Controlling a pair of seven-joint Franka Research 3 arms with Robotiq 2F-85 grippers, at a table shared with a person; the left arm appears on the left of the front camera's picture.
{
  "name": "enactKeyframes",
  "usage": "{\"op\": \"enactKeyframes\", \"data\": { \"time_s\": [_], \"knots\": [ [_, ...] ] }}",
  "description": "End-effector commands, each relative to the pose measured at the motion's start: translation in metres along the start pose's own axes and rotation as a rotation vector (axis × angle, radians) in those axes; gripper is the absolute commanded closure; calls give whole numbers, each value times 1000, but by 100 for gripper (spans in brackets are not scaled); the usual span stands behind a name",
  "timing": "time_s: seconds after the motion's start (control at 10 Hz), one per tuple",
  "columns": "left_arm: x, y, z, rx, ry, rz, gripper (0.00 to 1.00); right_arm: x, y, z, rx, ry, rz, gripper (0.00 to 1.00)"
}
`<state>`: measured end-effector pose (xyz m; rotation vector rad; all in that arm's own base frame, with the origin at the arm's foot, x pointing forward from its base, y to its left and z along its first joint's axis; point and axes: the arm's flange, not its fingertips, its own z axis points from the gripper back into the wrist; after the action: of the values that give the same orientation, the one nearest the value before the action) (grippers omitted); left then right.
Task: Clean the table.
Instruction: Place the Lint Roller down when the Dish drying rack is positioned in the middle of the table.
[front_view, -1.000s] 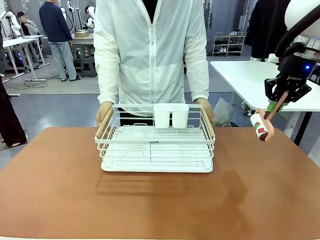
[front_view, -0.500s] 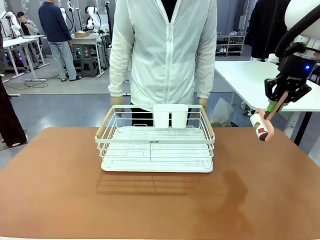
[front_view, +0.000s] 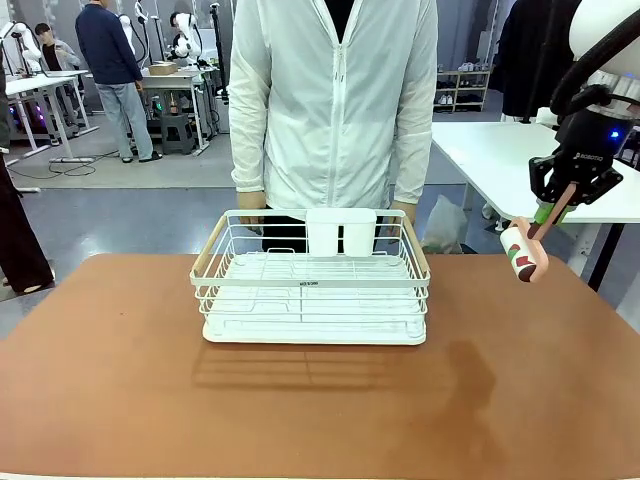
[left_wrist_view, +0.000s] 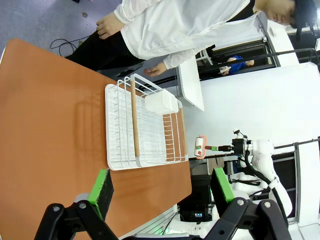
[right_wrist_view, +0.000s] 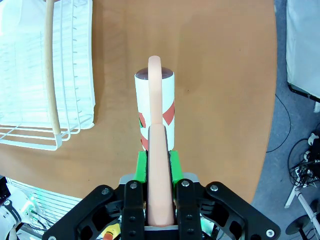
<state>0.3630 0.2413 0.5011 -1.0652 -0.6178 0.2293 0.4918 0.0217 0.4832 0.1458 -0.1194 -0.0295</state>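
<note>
1. Reddish-brown matte table (front_view: 120, 390) with rounded corners spreads across the front view, its bare top taking up most of the lower picture.
2. On it, toward the far middle, sits a white wire dish rack (front_view: 312, 300) with 2 pale wooden side handles and a white 2-part cup holder (front_view: 341, 231) on its far rim.
3. A person in a white zip jacket (front_view: 335, 100) stands at the far edge just behind the rack, hands (front_view: 252, 201) low beside its far corners — whether they touch the wire I cannot tell.
4. The right gripper (front_view: 553, 205) hangs above the table's right far side, well apart from the rack, clenched on the pink handle of a lint roller (front_view: 523, 252) — a white roll with red and green marks.
5. In the right wrist view the green pads (right_wrist_view: 142, 167) press both sides of that handle, and the lint roller (right_wrist_view: 155, 107) points down over bare tabletop beside the rack's corner.
6. The left gripper (left_wrist_view: 162, 187) stands released in its wrist view, fingers wide apart with nothing between them, high over the table's near edge.
</note>
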Motion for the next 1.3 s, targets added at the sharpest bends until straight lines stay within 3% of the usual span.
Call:
{"op": "enactKeyframes", "data": {
  "time_s": [0.0, 0.2, 0.3, 0.4, 0.8, 1.0, 1.2],
  "knots": [
    [0, 0, 3, -24, -6, -5, 0, -3, 3, 3, -10, -2, -5, 79],
    [0, 0, 3, -24, -6, -5, 0, 0, 0, 0, 0, 0, 0, 79],
    [0, 0, 3, -24, -6, -5, 0, 5, 8, 0, -35, -1, -92, 79],
    [0, 0, 3, -24, -6, -5, 0, 11, 16, -3, -67, 21, -267, 79],
    [0, 0, 3, -24, -6, -5, 0, 7, 31, -15, -19, 12, -647, 79],
    [0, 0, 3, -24, -6, -5, 0, 10, 29, -28, 10, -93, -906, 79],
    [0, 0, 3, -24, -6, -5, 0, 11, 30, -45, 122, -143, -1030, 79]
  ]
}}
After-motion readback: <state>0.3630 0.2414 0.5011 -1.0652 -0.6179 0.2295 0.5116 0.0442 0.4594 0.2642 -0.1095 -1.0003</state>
